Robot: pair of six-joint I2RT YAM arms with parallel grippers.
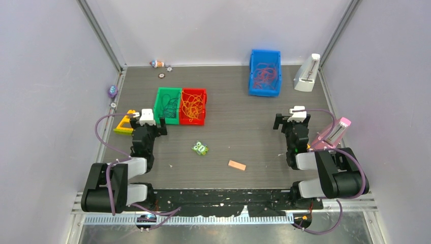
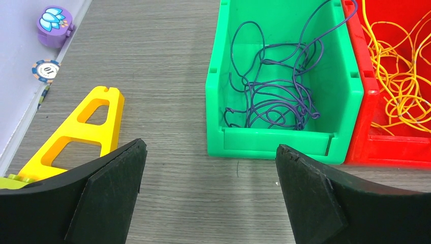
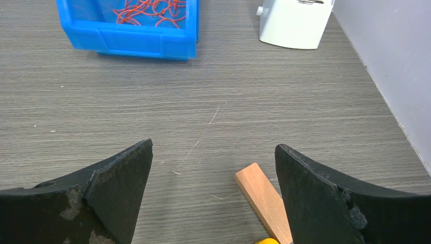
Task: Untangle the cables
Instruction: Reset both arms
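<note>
Left gripper (image 2: 211, 148) and right gripper (image 3: 214, 145): jaws spread wide, nothing held. Purple cables (image 2: 274, 96), thin loose loops, lie in the green bin (image 2: 277, 143) directly ahead of the left jaws. Orange cables (image 2: 401, 76), a dense tangle, lie in the red bin (image 2: 391, 151) ahead-right. Red cables (image 3: 147, 9) lie in the blue bin (image 3: 142, 43), well ahead-left of the right jaws.

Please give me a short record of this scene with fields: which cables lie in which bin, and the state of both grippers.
green bin: holds the dark purple cables, tangled
red bin: directly beside the green bin, holds the orange cables
blue bin: stands apart at the far right, holds the red cables
left gripper: open, empty, in front of the green bin
right gripper: open, empty, over the table
cables held: none
</note>
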